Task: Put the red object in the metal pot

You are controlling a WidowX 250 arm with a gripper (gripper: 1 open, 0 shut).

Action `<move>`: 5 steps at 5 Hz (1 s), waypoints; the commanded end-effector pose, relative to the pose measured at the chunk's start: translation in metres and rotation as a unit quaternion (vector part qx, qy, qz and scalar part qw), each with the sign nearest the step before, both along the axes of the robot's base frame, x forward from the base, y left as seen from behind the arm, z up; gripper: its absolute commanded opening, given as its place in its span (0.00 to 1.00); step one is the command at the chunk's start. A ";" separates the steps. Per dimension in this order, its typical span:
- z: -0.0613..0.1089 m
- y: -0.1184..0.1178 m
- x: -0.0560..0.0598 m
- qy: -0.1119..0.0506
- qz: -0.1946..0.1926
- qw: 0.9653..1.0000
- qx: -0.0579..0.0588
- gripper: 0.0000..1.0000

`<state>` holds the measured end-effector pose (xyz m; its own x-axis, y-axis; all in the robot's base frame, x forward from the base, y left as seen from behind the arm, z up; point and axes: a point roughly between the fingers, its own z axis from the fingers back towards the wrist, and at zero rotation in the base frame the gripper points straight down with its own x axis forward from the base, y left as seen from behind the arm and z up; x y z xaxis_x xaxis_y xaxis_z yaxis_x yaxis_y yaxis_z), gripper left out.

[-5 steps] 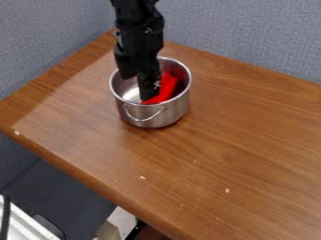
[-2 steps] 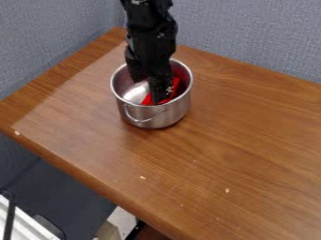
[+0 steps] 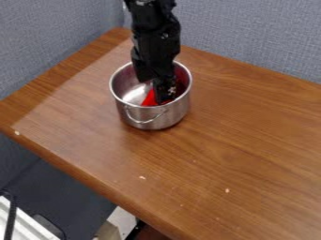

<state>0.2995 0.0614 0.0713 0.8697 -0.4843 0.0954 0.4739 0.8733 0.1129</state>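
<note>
The metal pot [image 3: 135, 113] stands on the far left part of the wooden table, its wire handle hanging down the front. The red object [image 3: 167, 90] lies inside it, leaning against the right inner wall. My gripper [image 3: 153, 75] reaches down inside the pot, black fingers pointing down and standing open. Nothing is held between them; the red object rests below and beside the fingertips, partly hidden by them.
The wooden table [image 3: 213, 141] stretches to the front and right of the pot. A grey-blue wall [image 3: 51, 33] runs behind the table's back-left edge. The table's near edge drops off to the floor at lower left.
The arm has shifted slightly right. The red object has settled lower inside the pot.
</note>
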 end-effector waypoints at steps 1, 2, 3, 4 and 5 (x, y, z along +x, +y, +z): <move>0.014 0.002 0.005 -0.022 -0.028 0.999 0.001 1.00; 0.016 0.003 0.002 -0.020 -0.052 0.998 -0.003 1.00; 0.011 0.016 0.002 -0.019 -0.058 0.998 -0.006 0.00; 0.009 0.028 0.003 -0.023 -0.064 0.998 -0.013 0.00; 0.004 0.026 -0.006 -0.027 -0.047 0.998 -0.013 0.00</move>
